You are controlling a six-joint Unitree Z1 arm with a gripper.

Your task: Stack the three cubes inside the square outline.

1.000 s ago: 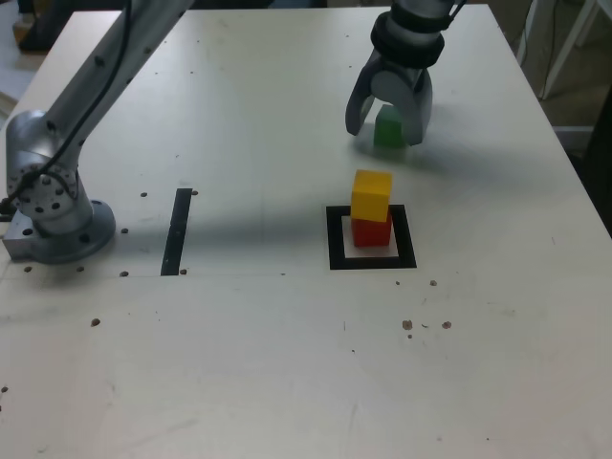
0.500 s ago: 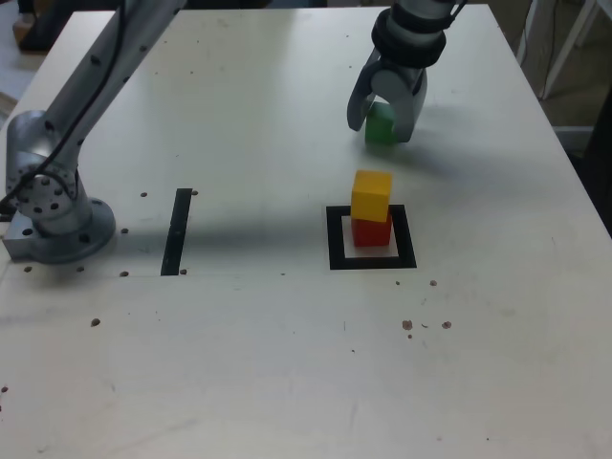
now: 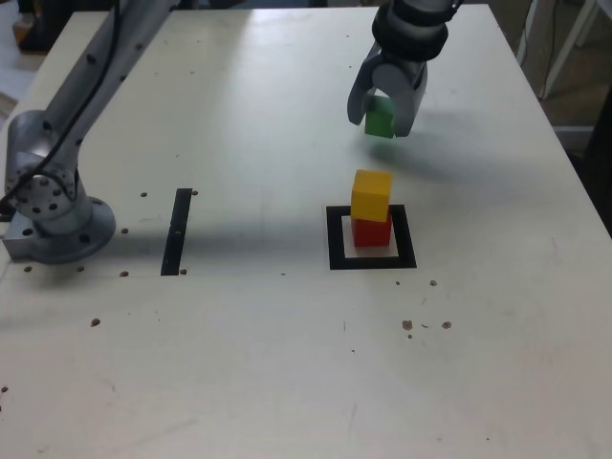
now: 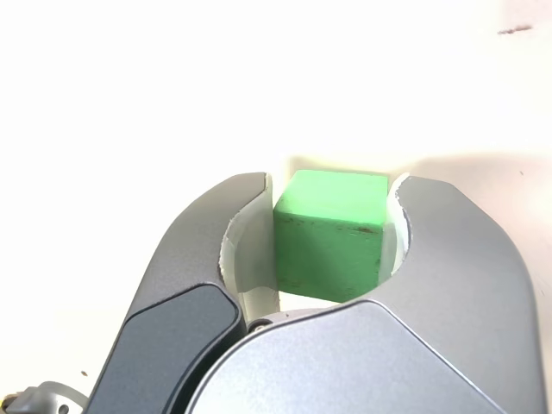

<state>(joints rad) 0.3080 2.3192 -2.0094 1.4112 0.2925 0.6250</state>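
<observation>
Green cube [image 4: 330,254] clamped between the two fingers of the gripper [image 3: 379,127], a side face against each. Exterior view: it hangs over the far part of the table [image 3: 258,363], its underside seemingly just clear, shadow beneath. Nearer the camera, the square outline [image 3: 337,251] frames the red cube [image 3: 371,233]; the yellow cube [image 3: 371,196] sits on top of that, turned slightly. Black strip [image 3: 177,231] well off to the exterior view's left.

Step in hand, as I judge it: lift, then carry to the stack. Straight up first, until the green underside rides well above yellow's top; coming near too low would clip yellow and spill the pair. Travel level, slow at the end, let any sway die. Centre over yellow rather than over the outline, and match its slight turn if the wrist allows. Lower gently to face contact, no pushing. Part the fingers evenly, with room on both sides, then withdraw straight up; a sideways drag could topple all three.
</observation>
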